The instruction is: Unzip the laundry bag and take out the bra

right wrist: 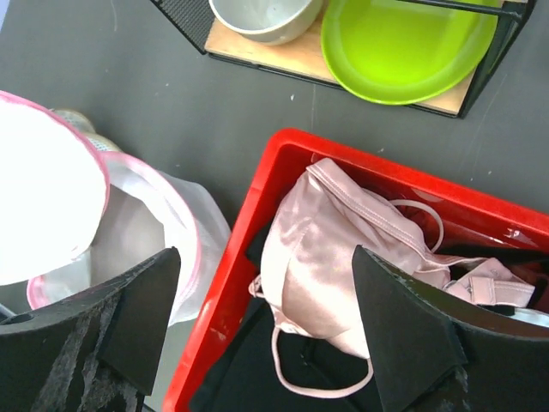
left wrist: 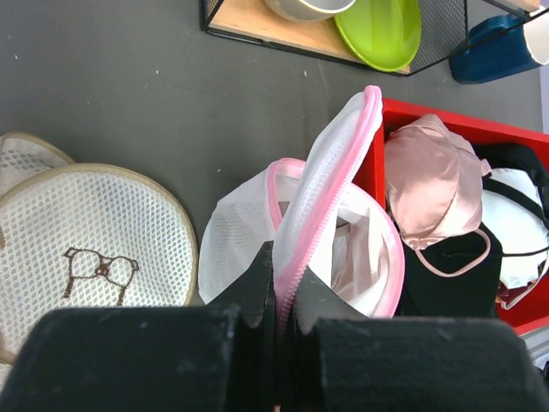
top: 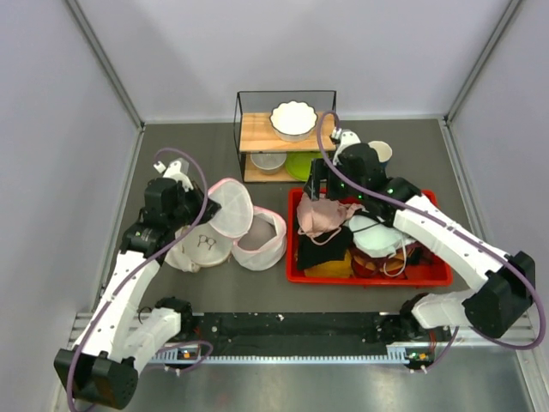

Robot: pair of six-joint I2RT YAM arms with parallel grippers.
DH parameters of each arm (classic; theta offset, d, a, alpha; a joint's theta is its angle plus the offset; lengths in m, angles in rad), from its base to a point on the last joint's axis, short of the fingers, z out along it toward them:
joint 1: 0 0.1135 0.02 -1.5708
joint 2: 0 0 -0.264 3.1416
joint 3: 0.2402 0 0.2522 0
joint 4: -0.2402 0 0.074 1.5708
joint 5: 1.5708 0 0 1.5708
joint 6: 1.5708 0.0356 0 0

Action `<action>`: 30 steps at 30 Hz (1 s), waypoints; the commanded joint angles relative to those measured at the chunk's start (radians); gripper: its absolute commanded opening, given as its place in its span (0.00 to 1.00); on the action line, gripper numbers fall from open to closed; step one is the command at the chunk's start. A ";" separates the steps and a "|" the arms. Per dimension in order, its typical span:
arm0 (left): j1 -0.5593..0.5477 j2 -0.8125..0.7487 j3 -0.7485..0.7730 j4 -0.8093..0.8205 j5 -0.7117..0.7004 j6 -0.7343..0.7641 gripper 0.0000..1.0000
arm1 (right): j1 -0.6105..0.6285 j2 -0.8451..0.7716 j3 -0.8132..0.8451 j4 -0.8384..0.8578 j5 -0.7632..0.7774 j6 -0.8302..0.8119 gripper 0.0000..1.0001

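Observation:
The laundry bag (top: 262,242) lies unzipped in the middle of the table, its round mesh flap (top: 230,206) standing upright. My left gripper (left wrist: 283,292) is shut on the flap's pink zipper band (left wrist: 330,197). The dusty-pink bra (right wrist: 326,257) lies outside the bag, on dark clothes at the left end of the red bin (right wrist: 232,283). My right gripper (right wrist: 266,253) hangs open just above the bra, with nothing between its fingers. In the top view the bra (top: 324,216) sits just below the right gripper (top: 330,184).
Two cream padded round pieces (top: 202,247), one with a black mark, lie left of the bag. The red bin (top: 369,279) also holds black and white garments. A wire shelf (top: 286,137) at the back carries a white bowl, a pale grey bowl and a green plate; a blue cup (left wrist: 493,51) stands beside it.

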 commanded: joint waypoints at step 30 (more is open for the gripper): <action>0.004 -0.210 -0.164 0.088 -0.147 -0.152 0.00 | 0.345 0.589 0.202 0.148 -0.116 0.044 0.75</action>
